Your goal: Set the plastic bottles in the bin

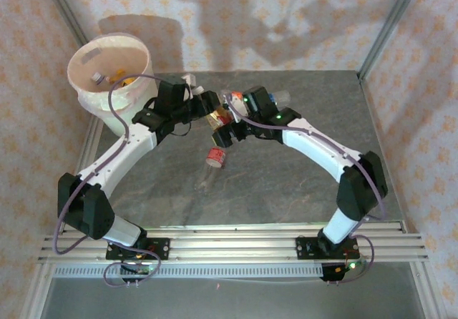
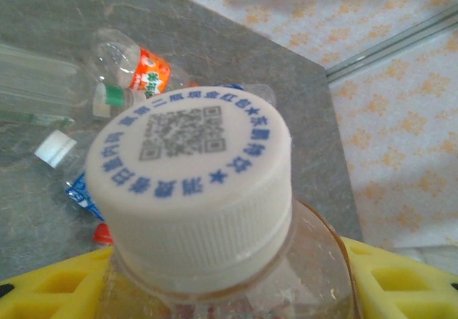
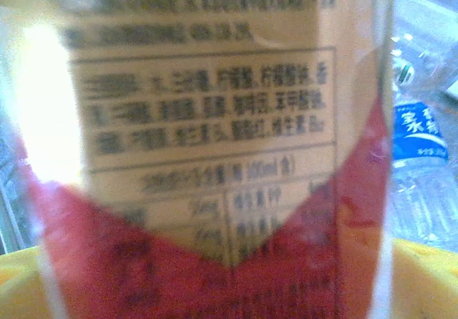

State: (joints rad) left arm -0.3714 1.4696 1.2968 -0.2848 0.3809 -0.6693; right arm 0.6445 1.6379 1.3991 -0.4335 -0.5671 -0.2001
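Your left gripper (image 1: 213, 116) looks clamped on a bottle (image 2: 193, 190). Its yellow fingers (image 2: 50, 287) sit against the shoulder on both sides, and the white cap points straight back up the fingers toward the wrist, so the bottle's long axis runs in line with that gripper.

The right gripper (image 1: 233, 113) meets it nose to nose. A red-labelled bottle wall stands between the right gripper's yellow fingers (image 3: 426, 276), very close to the lens. Those fingers are open and standing clear, but you cannot tell from here for certain that it is the same bottle.

The bin (image 1: 93, 106) lies out on the left gripper's outer side, away from the right gripper and a little farther from the arm bases. The left arm is plainly the nearer one, so the carry looks like its job. Make sure the right fingers are free of the bottle before you swing.

Another bottle (image 1: 215, 156) lies on the table (image 1: 300, 190) beneath both grippers, toward the bases. More bottles (image 2: 147, 72) lie just past the left gripper's tips.
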